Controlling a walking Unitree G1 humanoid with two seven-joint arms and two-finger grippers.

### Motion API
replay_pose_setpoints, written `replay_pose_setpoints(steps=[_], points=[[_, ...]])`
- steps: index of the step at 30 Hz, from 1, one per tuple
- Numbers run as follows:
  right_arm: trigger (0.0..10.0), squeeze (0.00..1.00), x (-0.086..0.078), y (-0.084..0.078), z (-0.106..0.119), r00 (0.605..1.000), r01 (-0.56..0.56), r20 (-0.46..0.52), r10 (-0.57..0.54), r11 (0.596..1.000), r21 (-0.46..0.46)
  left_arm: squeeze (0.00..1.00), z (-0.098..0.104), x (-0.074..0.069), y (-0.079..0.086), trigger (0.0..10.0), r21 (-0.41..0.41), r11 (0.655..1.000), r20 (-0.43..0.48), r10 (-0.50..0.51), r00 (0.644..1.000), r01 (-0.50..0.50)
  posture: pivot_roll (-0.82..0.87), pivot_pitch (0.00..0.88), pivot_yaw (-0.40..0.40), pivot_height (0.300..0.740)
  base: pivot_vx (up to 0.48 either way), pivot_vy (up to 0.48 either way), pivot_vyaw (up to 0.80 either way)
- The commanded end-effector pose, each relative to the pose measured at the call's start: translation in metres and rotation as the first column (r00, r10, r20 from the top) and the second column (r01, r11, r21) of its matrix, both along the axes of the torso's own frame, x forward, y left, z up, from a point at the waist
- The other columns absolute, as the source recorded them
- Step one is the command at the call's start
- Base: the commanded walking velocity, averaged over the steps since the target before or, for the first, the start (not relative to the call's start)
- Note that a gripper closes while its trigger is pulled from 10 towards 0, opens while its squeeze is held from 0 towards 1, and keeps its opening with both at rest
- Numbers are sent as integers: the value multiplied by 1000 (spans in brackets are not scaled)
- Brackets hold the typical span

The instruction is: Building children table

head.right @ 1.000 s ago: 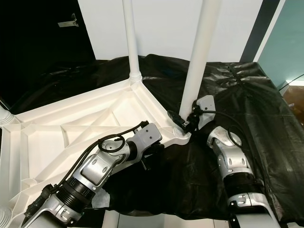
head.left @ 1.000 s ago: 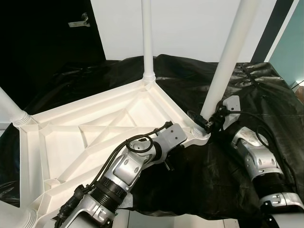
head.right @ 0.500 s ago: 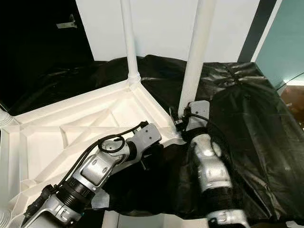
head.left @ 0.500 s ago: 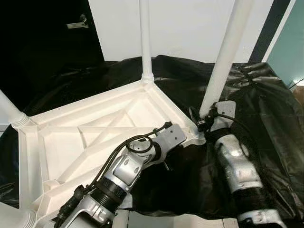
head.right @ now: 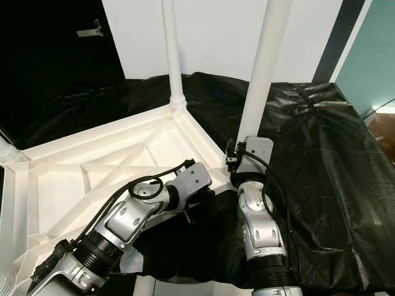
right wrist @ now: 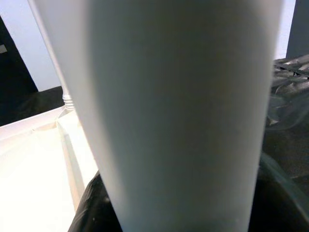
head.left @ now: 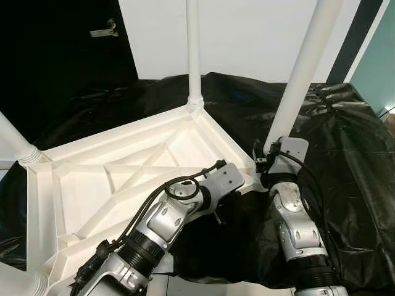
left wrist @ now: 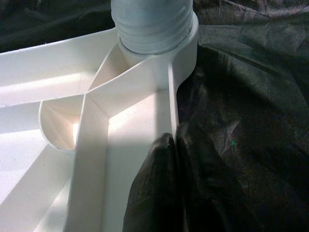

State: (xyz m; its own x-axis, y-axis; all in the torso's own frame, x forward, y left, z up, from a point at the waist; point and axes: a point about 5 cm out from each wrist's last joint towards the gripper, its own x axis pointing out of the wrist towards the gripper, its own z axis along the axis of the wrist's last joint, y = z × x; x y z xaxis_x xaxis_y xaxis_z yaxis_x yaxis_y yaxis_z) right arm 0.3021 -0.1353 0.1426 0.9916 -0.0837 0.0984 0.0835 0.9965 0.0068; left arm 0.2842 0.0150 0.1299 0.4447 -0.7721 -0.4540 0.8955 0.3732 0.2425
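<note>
A white plastic children's table [head.left: 123, 179] lies upside down on a black sheet, its legs pointing up. My left gripper [left wrist: 175, 145] is shut on the table's thin rim wall, just short of the near right corner socket [left wrist: 154, 29]. My right gripper [head.left: 266, 161] is at the base of the near right leg [head.left: 299, 74]. That leg stands very close in the right wrist view, with dark fingers [right wrist: 91, 208] on either side of it. Another leg [head.left: 193, 49] stands at the far corner, and a third leg [head.left: 12, 145] at the left.
The black sheet [head.left: 345, 142] covers the surface to the right and behind the table. Its front edge ends at a pale floor [head.left: 203, 288]. A black door with a handle [head.left: 102, 29] is at the back left beside a white wall. A fourth leg [head.left: 15, 287] rises at the near left corner.
My right forearm has swung from the right of the near right leg round to its front, with the wrist staying at the leg's base. The left arm has not moved.
</note>
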Motion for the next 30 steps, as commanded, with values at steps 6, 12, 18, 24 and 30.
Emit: replay_pose_setpoints(steps=[6, 12, 18, 24, 30], points=[[10000, 1000, -12, -4, -15, 995, -80, -54, 82, 996, 27, 0, 3, 2, 4, 10000, 15, 1000, 27, 16, 1000, -16, -78, 0, 23, 740, 0, 0, 0], [10000, 1000, -19, -27, -4, 967, -254, 19, 253, 967, 16, 0, 3, 2, 5, 10000, 11, 1000, 27, 20, 999, -20, -78, 0, 21, 740, 0, 0, 0], [10000, 1000, -24, -48, -2, 931, -366, -1, 366, 930, -24, 0, 3, 3, 7, 10000, 13, 1000, 27, 23, 999, -24, -76, 0, 23, 740, 0, 0, 0], [10000, 0, -19, -57, 3, 871, -491, -45, 489, 868, -71, 0, 3, 4, 8, 10000, 14, 1000, 27, 26, 999, -26, -77, 0, 28, 740, 0, 0, 0], [10000, 0, -5, -53, 4, 787, -617, -113, 607, 778, -119, 0, 5, 5, 7, 10000, 16, 1000, 29, 24, 999, -24, -75, 0, 38, 740, 0, 0, 0]])
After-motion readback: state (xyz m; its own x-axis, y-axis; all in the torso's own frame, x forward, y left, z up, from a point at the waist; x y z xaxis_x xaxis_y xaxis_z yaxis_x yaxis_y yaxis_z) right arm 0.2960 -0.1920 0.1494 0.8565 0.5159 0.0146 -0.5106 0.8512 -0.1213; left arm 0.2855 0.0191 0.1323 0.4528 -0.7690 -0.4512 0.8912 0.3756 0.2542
